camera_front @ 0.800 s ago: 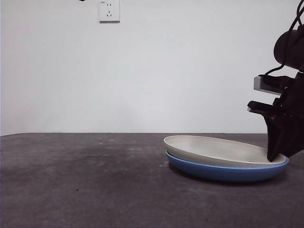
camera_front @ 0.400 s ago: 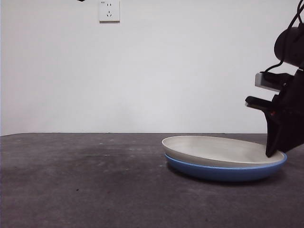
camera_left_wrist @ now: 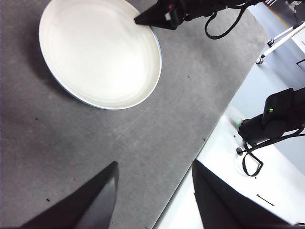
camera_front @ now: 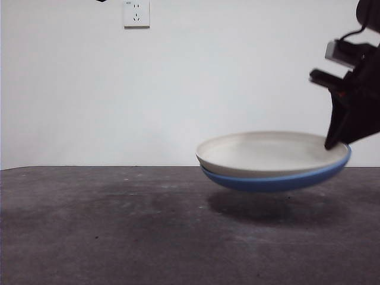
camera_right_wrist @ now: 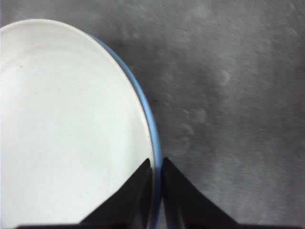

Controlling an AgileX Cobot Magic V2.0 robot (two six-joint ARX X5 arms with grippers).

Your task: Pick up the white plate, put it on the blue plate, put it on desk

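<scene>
The right gripper (camera_front: 333, 142), jaws pinched on the rims of the 2 stacked plates, has just lifted the white plate (camera_front: 270, 151) and blue plate (camera_front: 279, 181) clear of the desk (camera_front: 107, 237); setting down remains. The left gripper (camera_left_wrist: 155, 191) waits, jaws wide

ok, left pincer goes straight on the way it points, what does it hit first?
Probably bare desk. The left pincer is open and aims at it, clear of the stacked plates; depth is unclear.

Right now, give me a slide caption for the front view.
Right gripper pinches the stacked white plate and blue plate by their rims, holding both above the desk.
</scene>
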